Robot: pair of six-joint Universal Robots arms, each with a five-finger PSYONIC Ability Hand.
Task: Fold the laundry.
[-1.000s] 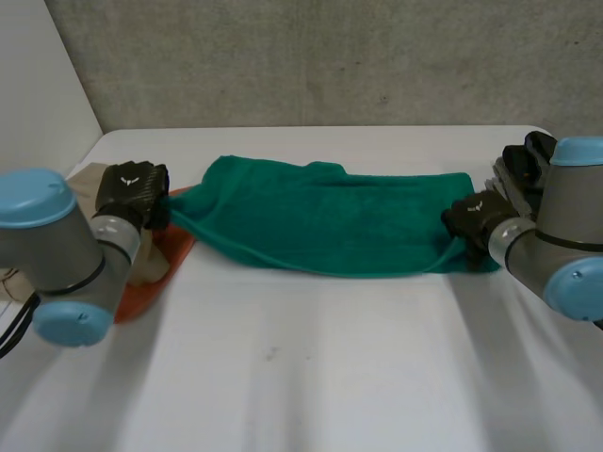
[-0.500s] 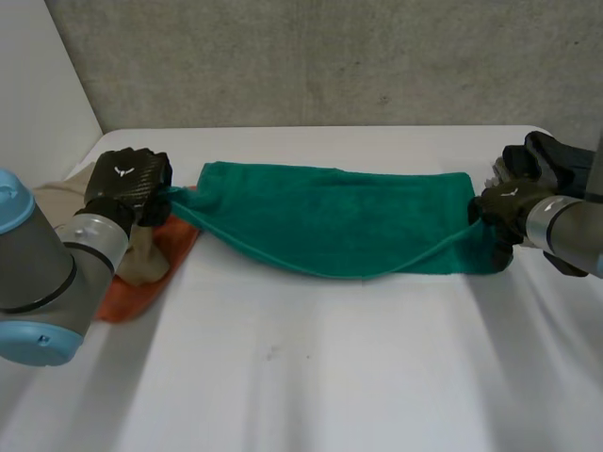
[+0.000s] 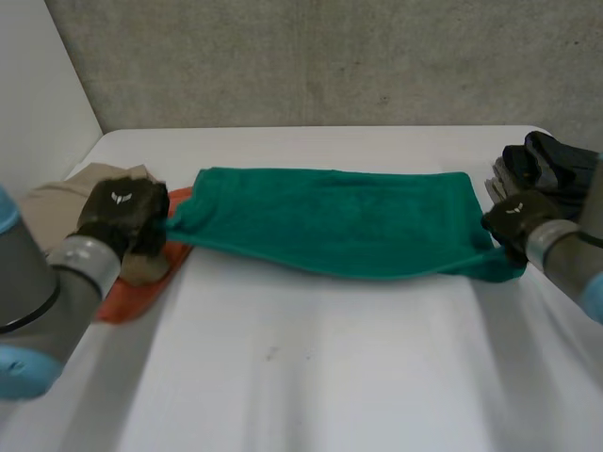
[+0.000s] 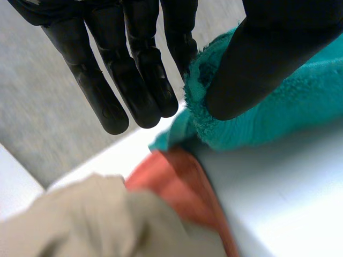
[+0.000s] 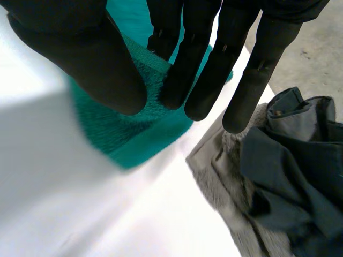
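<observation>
A green towel [image 3: 330, 218] lies stretched lengthwise across the white table [image 3: 311, 377], folded over itself. My left hand [image 3: 121, 213] is at its left end; in the left wrist view the thumb [image 4: 268, 59] and fingers [image 4: 134, 80] pinch the frayed corner of the towel [image 4: 278, 112]. At the right end my right hand [image 3: 516, 218] holds the other corner; its own wrist view shows the thumb [image 5: 91, 64] and fingers [image 5: 198, 69] closed on the towel [image 5: 128, 128].
An orange cloth [image 3: 141, 282] and a beige garment [image 3: 52, 202] lie under and beside the left hand, and appear below it as orange cloth [image 4: 177, 182] and beige garment [image 4: 80, 219]. A pile of dark and grey clothes [image 3: 551, 169] sits by the right hand, dark garment [image 5: 289, 155].
The right hand drew outward and the left slightly nearer me, pulling the towel taut; its bunched top and sagging front edge have flattened onto the table. The right hand's fingers closed.
</observation>
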